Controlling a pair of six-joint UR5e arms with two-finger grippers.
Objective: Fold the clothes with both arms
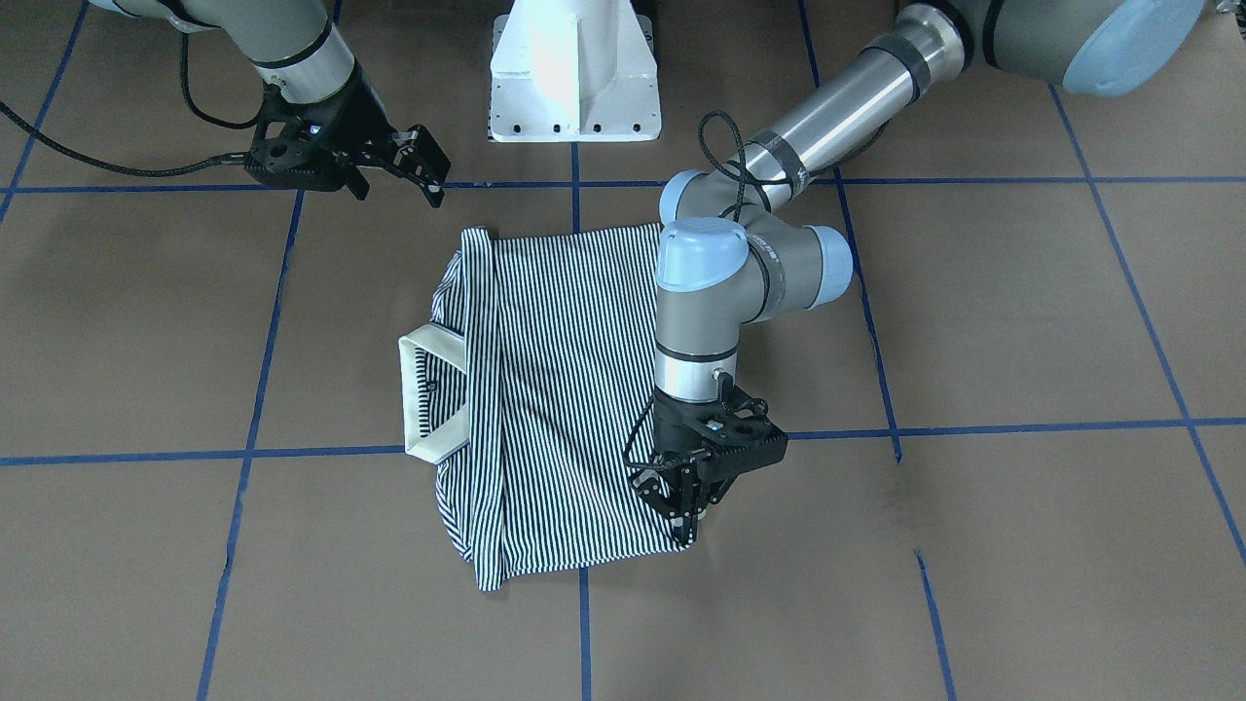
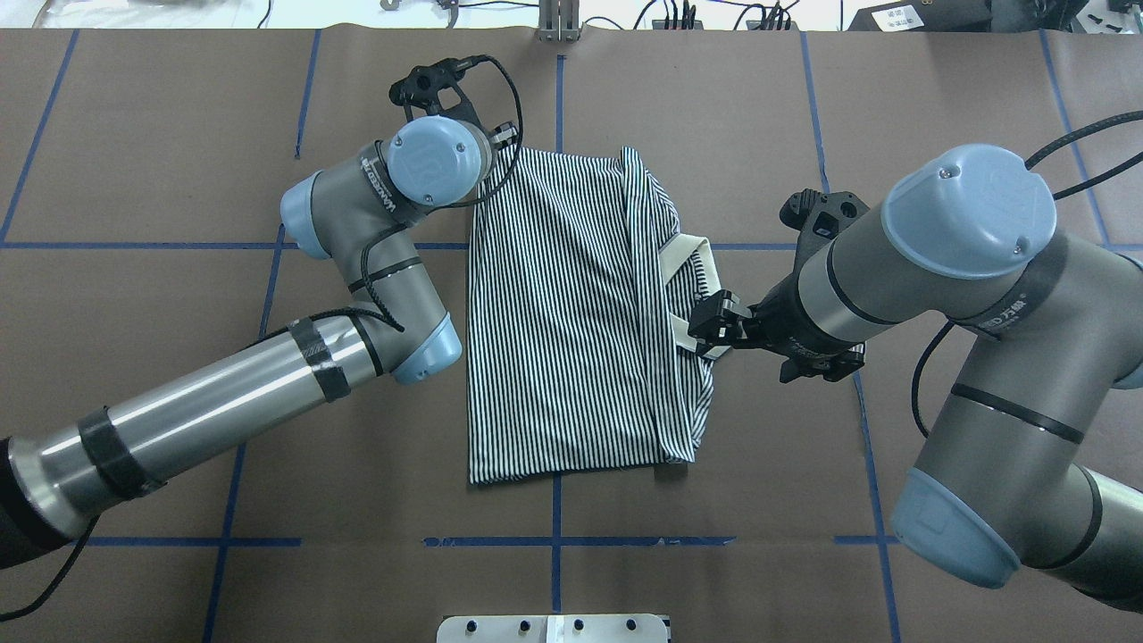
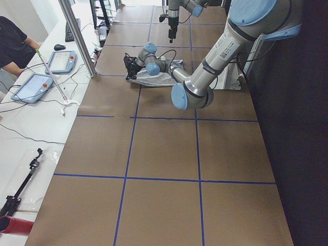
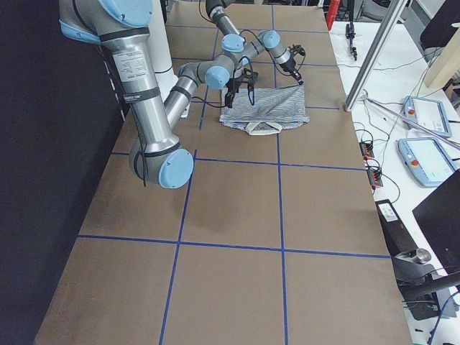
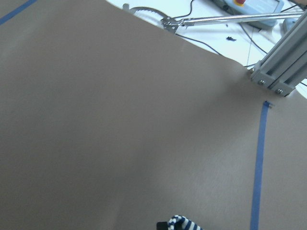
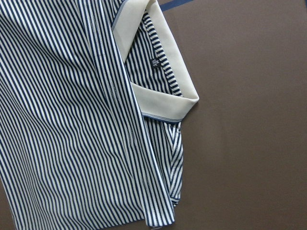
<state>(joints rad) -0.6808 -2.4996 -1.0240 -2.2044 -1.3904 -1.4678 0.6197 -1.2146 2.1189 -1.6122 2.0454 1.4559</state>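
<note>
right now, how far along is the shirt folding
Done: the polo shirt lies flat as a rough rectangle, with cloth already folded in next to the collar. In hand: the left claw is shut on a corner of the folded end opposite the collar, while the right claw hangs open, holding nothing. Left: straightening and folding smaller; the shirt is not yet a compact stack.

On my right wrist camera the shirt (image 6: 62,120) lies on the brown table (image 6: 249,143) and fills the left of the view, its navy and white stripes running diagonally. I see a folded edge running down across it. The cream collar (image 6: 163,105) lies open on the table side, with a small dark label (image 6: 153,62) inside. Blue tape (image 6: 172,3) shows at the top edge.
</note>
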